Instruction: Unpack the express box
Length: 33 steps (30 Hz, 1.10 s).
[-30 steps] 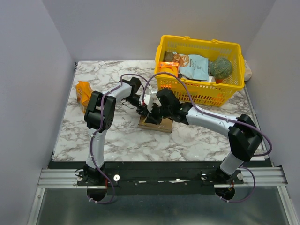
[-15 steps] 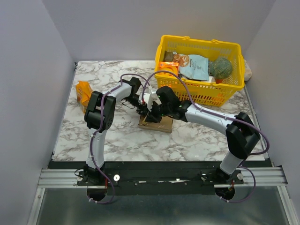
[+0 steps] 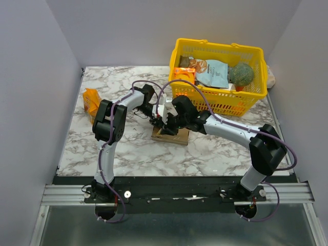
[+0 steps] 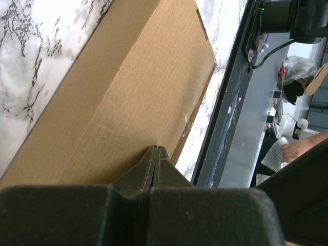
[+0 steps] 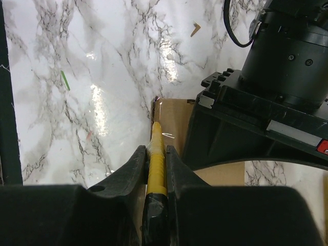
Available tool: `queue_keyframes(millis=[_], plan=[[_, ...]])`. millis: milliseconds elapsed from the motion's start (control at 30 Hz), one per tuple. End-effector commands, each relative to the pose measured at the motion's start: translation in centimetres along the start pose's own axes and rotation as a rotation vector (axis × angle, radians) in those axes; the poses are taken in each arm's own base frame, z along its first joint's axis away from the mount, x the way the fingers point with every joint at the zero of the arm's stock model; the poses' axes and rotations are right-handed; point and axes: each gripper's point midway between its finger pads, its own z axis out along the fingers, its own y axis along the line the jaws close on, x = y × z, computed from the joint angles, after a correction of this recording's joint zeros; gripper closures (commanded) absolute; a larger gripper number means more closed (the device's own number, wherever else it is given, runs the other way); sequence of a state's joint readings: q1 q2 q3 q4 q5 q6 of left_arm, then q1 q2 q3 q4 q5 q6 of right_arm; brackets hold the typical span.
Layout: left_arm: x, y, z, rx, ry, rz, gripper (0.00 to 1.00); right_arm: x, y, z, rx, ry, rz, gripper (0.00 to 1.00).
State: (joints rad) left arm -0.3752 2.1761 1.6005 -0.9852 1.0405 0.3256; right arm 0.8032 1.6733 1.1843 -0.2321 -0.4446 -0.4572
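Observation:
The express box (image 3: 171, 136), a flat brown cardboard carton, lies closed on the marble table in front of the basket. My left gripper (image 3: 155, 121) is shut with nothing between its fingers, its tips (image 4: 156, 149) resting on the box top (image 4: 128, 97). My right gripper (image 3: 165, 123) is shut on a yellow cutter with a black handle (image 5: 156, 166). The cutter's tip points at the box's edge (image 5: 171, 120), right beside the left wrist's black housing (image 5: 246, 123). Both grippers hide the far part of the box in the top view.
A yellow mesh basket (image 3: 254, 97) stands at the back right, holding broccoli (image 3: 241, 73) and packets. An orange snack packet (image 3: 90, 101) lies at the left of the table. The table's near edge and rail (image 3: 174, 179) run well in front of the box.
The right wrist has shifted slightly back and forth over the box with the cutter. The left arm and the box have stayed put.

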Motion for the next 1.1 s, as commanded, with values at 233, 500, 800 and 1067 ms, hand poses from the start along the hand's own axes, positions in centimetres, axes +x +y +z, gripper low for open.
queue_keyframes(millis=[233,500,800,1067], plan=[[2.3,4.7,0.8,-0.140,0.103,0.040,1.00,3.4,-0.3,-2.0,0.016,0.109,0.011,1.00],[2.2,4.8,0.7,-0.145,0.109,0.042,1.00,3.6,-0.2,-2.6,0.003,0.120,0.006,1.00],[2.4,5.1,0.8,-0.143,0.122,0.046,1.00,3.8,0.4,-3.3,-0.028,0.123,-0.029,1.00],[2.3,5.4,0.8,-0.146,0.125,0.041,1.00,4.2,0.6,-3.7,-0.040,0.142,-0.023,0.99]])
